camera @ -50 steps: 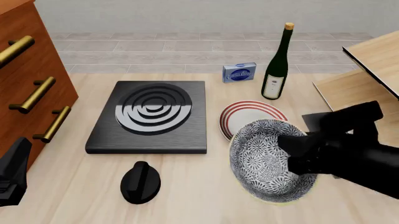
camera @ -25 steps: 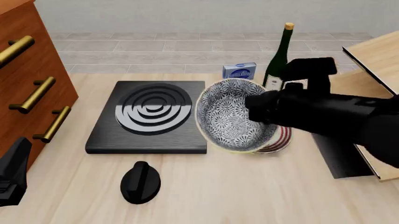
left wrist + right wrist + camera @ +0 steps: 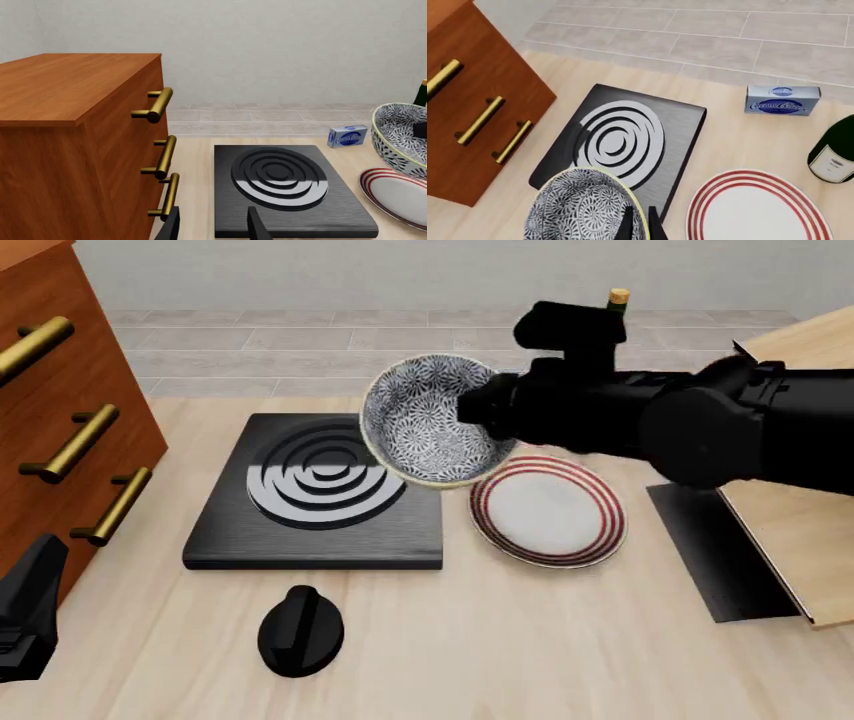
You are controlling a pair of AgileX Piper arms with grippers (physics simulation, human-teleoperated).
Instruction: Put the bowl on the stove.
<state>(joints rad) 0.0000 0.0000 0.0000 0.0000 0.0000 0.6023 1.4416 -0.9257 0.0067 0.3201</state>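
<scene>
We see the right tool [image 3: 483, 412] pinching the rim of the bowl [image 3: 424, 420], which hangs tilted in the air over the right edge of the stove [image 3: 320, 492], its opening turned toward our camera. The red-ringed plate [image 3: 547, 510] lies on the surface [image 3: 534, 640] just beside the stove's right side, with the knob [image 3: 299, 631] in front of the stove. Our left tool [image 3: 212, 227] sits low by the drawers [image 3: 60, 430], its fingers spread and holding nothing.
</scene>
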